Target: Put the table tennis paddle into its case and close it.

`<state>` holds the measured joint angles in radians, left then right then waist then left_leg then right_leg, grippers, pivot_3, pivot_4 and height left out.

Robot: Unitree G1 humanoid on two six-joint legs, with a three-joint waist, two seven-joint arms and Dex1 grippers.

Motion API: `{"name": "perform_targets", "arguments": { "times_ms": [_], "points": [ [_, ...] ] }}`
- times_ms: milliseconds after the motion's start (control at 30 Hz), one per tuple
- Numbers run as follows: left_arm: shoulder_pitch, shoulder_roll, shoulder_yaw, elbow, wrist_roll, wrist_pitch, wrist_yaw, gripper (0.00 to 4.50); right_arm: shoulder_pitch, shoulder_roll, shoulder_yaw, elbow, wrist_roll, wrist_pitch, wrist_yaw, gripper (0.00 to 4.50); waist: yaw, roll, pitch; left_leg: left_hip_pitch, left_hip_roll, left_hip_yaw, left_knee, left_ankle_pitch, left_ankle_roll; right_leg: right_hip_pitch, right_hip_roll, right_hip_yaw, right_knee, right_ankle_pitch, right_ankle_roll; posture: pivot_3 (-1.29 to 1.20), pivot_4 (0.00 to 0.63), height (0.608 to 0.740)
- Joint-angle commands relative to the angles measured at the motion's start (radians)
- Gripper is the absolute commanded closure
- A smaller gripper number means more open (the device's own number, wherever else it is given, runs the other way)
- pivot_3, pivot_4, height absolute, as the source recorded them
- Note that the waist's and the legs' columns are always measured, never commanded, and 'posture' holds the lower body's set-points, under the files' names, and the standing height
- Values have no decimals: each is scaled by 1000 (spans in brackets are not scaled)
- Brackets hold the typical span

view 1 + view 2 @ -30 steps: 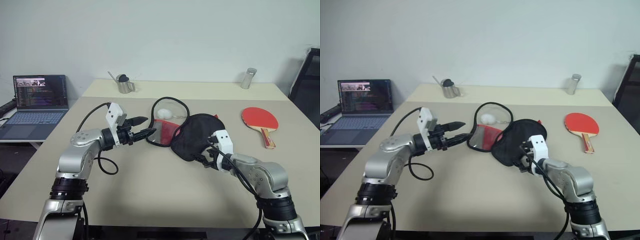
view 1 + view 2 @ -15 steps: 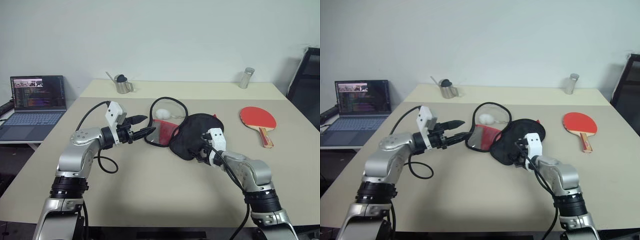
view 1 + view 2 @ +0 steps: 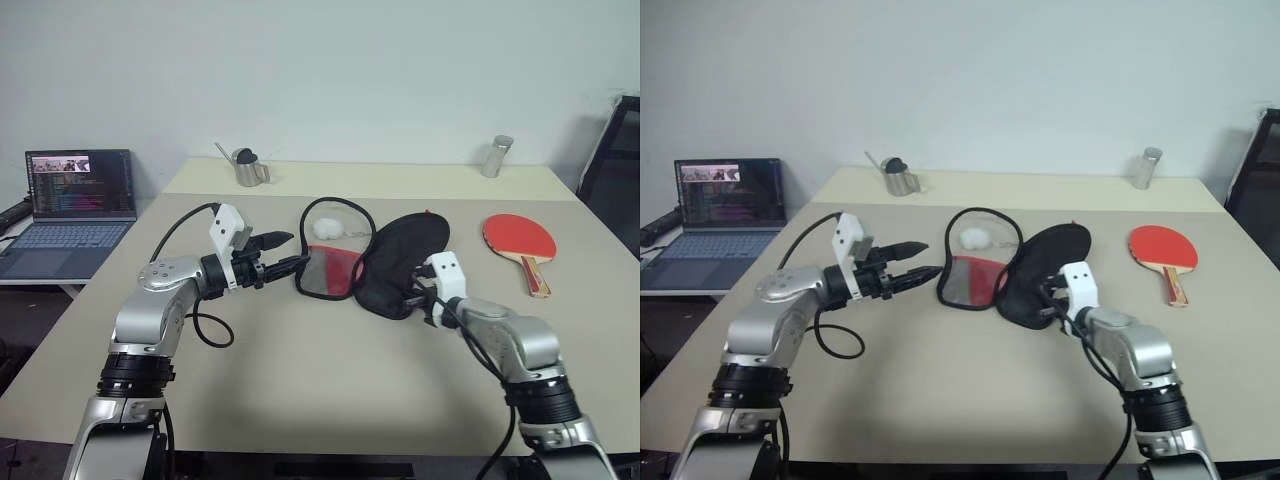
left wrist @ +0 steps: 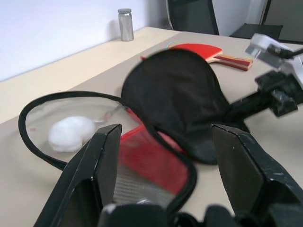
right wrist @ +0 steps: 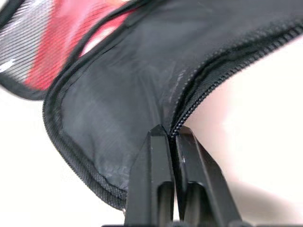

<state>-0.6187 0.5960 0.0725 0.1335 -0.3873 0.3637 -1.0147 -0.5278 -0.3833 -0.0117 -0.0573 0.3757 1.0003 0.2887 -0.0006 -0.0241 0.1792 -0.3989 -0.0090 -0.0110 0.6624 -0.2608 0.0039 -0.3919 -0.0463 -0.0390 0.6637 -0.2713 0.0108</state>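
Note:
The case (image 3: pixel 400 255) lies unzipped at the table's middle, its black-lined half tilted up and its red and mesh half (image 3: pixel 330 272) flat beside it. My right gripper (image 3: pixel 418 298) is shut on the zip edge of the black half (image 5: pixel 118 94). Just left of the case hovers my left gripper (image 3: pixel 290 252), open, with nothing between its fingers (image 4: pixel 106 156). The table tennis paddle (image 3: pixel 520 240), red face up with a wooden handle, rests apart at the right of the table.
A white ball (image 3: pixel 327 227) sits inside a black-edged clear flap of the case. A metal watering can (image 3: pixel 245 168) and a metal cylinder (image 3: pixel 495 157) stand at the back. A laptop (image 3: pixel 75 200) is on a side table at left, a black chair (image 3: pixel 615 150) at right.
My right gripper has shut on the black half's edge and drawn it a little to the right, so that half now stands more upright. The left gripper has stayed put.

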Motion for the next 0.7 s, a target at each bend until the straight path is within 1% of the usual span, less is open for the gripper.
{"name": "perform_targets", "arguments": {
  "times_ms": [33,233,333,400,533,700],
  "points": [
    [-14,11,-3,-14,0,-11,-9,1239,-5,-67,-55,-41,21,29,51,4477,-1,0,0,0,0,0,0,0,0,0,0,0,0,0,0,0,150,740],
    [-17,14,-11,-13,-3,-7,-20,1239,8,-201,-24,-44,32,76,177,4477,-1,0,0,0,0,0,0,0,0,0,0,0,0,0,0,0,150,740],
    [-10,12,-15,-18,-2,-5,-21,1239,6,-281,16,-14,17,59,252,4477,-1,0,0,0,0,0,0,0,0,0,0,0,0,0,0,0,150,740],
    [-5,10,-17,-24,-1,-3,-20,1239,-9,-314,42,14,-2,34,286,4477,-1,0,0,0,0,0,0,0,0,0,0,0,-1,0,0,0,150,740],
    [4,7,-20,-35,-3,2,-15,1239,-65,-336,84,90,-39,-20,336,4477,-2,0,0,0,0,0,0,0,0,0,0,0,0,0,0,0,150,740],
    [14,7,-19,-50,-7,11,-10,1239,-113,-327,116,142,-71,-51,375,4477,-3,0,1,0,0,0,0,0,0,0,0,0,0,0,0,0,150,740]
  ]
}}
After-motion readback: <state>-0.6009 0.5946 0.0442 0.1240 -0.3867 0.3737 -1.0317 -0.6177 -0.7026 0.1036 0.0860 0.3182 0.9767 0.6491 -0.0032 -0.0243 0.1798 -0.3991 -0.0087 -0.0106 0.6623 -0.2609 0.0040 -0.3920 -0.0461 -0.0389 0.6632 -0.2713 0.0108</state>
